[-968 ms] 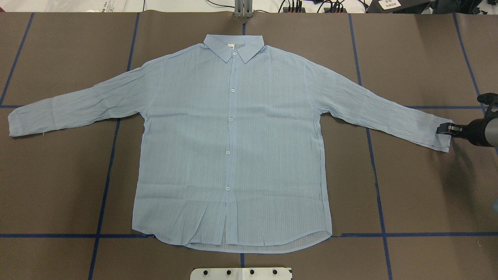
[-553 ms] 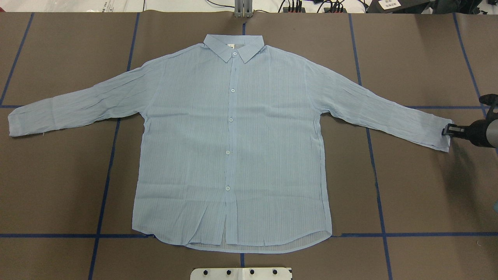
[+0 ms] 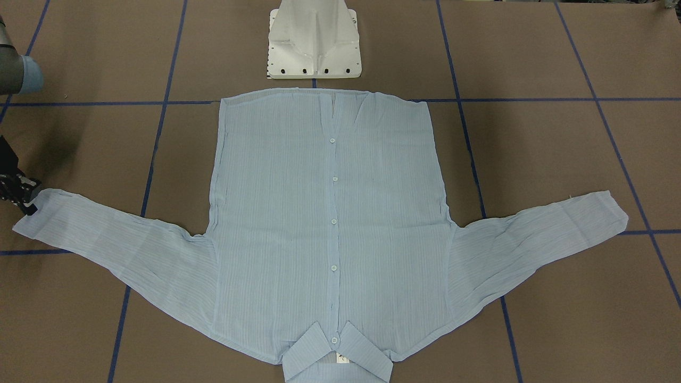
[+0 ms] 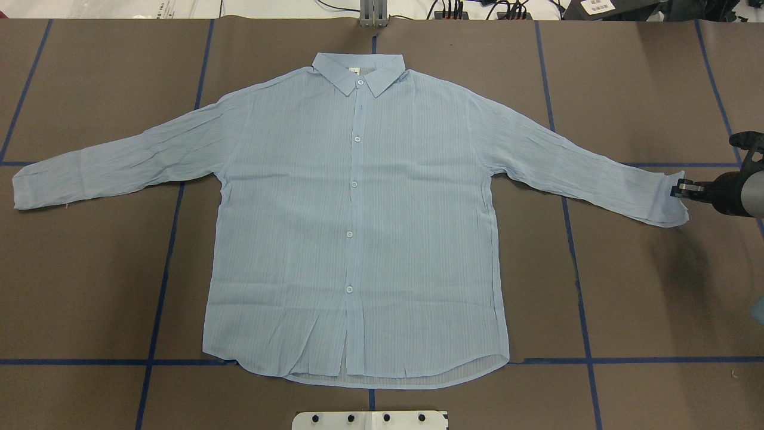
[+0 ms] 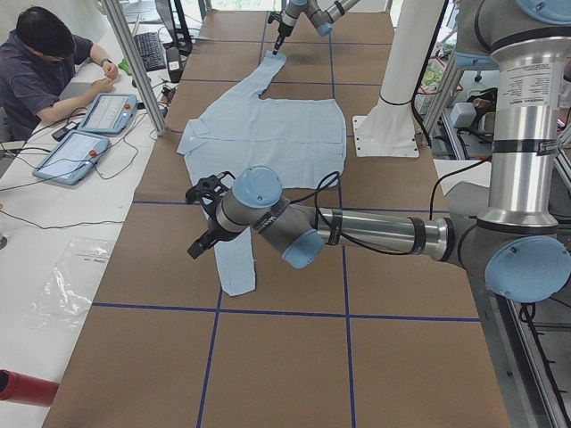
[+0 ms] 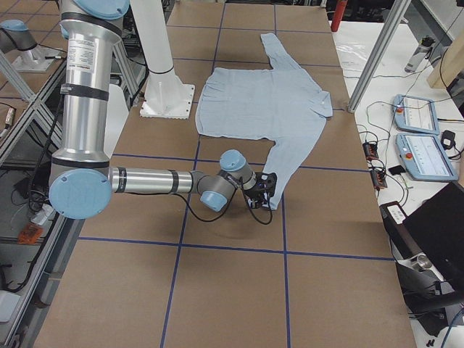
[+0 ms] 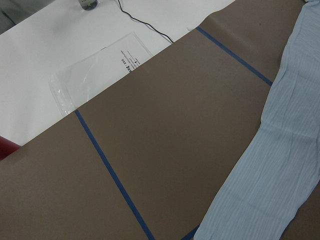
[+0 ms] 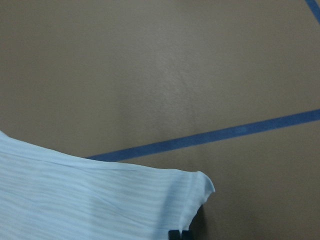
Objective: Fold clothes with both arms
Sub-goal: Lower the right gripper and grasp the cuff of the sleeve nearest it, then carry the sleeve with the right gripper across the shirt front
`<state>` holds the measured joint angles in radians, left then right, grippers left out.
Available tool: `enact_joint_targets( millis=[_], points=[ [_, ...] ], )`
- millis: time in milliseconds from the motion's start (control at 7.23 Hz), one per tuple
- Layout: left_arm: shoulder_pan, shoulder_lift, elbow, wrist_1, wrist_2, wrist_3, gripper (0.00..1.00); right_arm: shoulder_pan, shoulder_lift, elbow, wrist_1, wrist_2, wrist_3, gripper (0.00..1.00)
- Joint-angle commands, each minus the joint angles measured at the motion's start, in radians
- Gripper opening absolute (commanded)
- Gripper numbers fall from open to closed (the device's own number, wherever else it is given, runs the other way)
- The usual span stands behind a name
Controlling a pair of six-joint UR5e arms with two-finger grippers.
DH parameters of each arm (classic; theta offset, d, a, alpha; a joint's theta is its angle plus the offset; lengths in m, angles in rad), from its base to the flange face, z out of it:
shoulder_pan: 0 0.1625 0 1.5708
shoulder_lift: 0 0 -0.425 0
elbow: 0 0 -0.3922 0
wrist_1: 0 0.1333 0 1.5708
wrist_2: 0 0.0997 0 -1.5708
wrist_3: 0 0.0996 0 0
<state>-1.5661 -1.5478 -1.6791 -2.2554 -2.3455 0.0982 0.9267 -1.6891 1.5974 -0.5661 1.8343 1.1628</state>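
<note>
The light-blue striped shirt (image 4: 358, 227) lies flat, buttons up, collar at the far side, both sleeves spread out; it also shows in the front view (image 3: 330, 213). My right gripper (image 4: 679, 190) is at the end of the right sleeve and shut on the cuff (image 4: 668, 206), which is bunched and slightly raised. The raised cuff corner (image 8: 197, 187) shows in the right wrist view. My left gripper (image 5: 196, 248) shows only in the exterior left view, beside the left sleeve (image 5: 234, 263); I cannot tell if it is open. The left wrist view shows that sleeve (image 7: 270, 170).
The white pedestal base (image 3: 314, 42) stands at the table's near edge by the shirt hem. Blue tape lines (image 4: 161, 280) cross the brown table. A clear plastic bag (image 7: 100, 65) lies beyond the table's far edge, toward the left. An operator (image 5: 45, 71) sits at a side desk with tablets.
The right gripper has shifted a little inward and toward the far side. The right cuff, flat before, is now bunched and pulled along with it.
</note>
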Motion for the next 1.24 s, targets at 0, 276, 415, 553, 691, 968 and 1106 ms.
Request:
enact_joint_targets(
  millis=[0, 276, 415, 553, 691, 968, 1106],
  points=[
    [-0.002, 0.000, 0.002, 0.000, 0.000, 0.000, 1.00, 0.000, 0.093, 0.094, -0.003, -0.006, 0.003, 0.00],
    [-0.002, 0.000, 0.002, 0.000, 0.000, 0.000, 1.00, -0.058, 0.358, 0.060, -0.005, -0.116, 0.006, 0.00],
    [-0.002, 0.002, 0.002, -0.001, 0.000, 0.000, 1.00, -0.106, 0.514, -0.027, -0.003, -0.160, 0.003, 0.00],
    [0.000, 0.002, 0.002, 0.000, 0.000, 0.000, 1.00, -0.179, 0.637, -0.115, 0.000, -0.272, 0.003, 0.00],
    [0.000, 0.002, 0.004, 0.000, 0.000, 0.000, 1.00, -0.245, 0.705, -0.172, -0.001, -0.396, 0.000, 0.00],
    [-0.002, 0.003, 0.002, 0.000, 0.000, 0.000, 1.00, -0.354, 0.843, -0.258, -0.006, -0.475, -0.002, 0.00],
    [0.000, 0.002, 0.004, 0.000, 0.000, 0.000, 1.00, -0.420, 0.924, -0.328, -0.006, -0.550, -0.002, 0.00]
  ],
)
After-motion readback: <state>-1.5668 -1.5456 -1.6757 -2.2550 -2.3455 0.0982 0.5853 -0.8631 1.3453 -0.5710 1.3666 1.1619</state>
